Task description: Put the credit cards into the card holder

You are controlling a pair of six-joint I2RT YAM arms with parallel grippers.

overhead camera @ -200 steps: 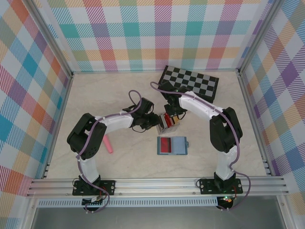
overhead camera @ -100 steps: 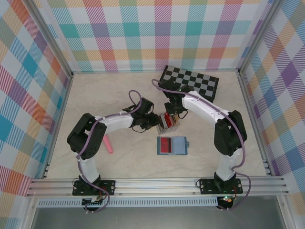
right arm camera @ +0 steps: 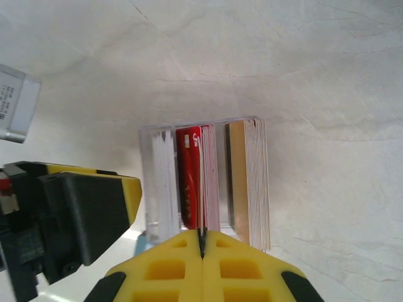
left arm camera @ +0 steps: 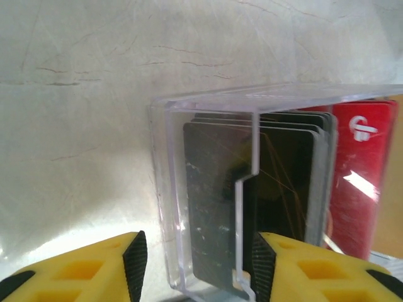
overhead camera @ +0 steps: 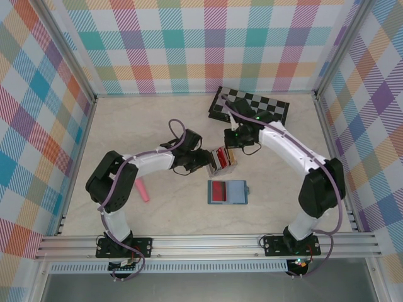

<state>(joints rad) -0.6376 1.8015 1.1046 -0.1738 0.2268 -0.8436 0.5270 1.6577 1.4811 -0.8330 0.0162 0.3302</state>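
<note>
From the overhead camera I see both arms reaching to the middle of the table (overhead camera: 126,126), where a clear rack (overhead camera: 223,158) holds the credit cards (right arm camera: 189,179) on edge. On my right wrist feed the rack sits mid-frame. It has pale cards on its left, red ones in the centre and a tan stack (right arm camera: 249,182) on its right.

The right gripper (right arm camera: 203,238) is clenched at the bottom of that frame, fingertips pressed together just under the red cards. A thin dark line runs along the seam, but I cannot tell whether it is a card edge pinched there.

The left gripper (left arm camera: 198,259) sits at the rack's left end, its yellow fingers (left arm camera: 94,270) in the lower corners of its wrist frame. Its jaws are parted on either side of the rack's near corner. A strip of table shows between the left pad and the rack wall, so it looks released. Dark cards (left arm camera: 220,207) stand behind the clear wall there, and a red one (left arm camera: 362,182) shows at the right edge.

The card holder (overhead camera: 237,192) lies open and flat below the rack in the overhead view, apart from it. A red card (overhead camera: 218,191) sits in its left half. A chessboard (overhead camera: 252,106) lies near the back wall, with the right arm crossing over it. A pink stick (overhead camera: 143,189) lies at lower left beside the left arm.
</note>
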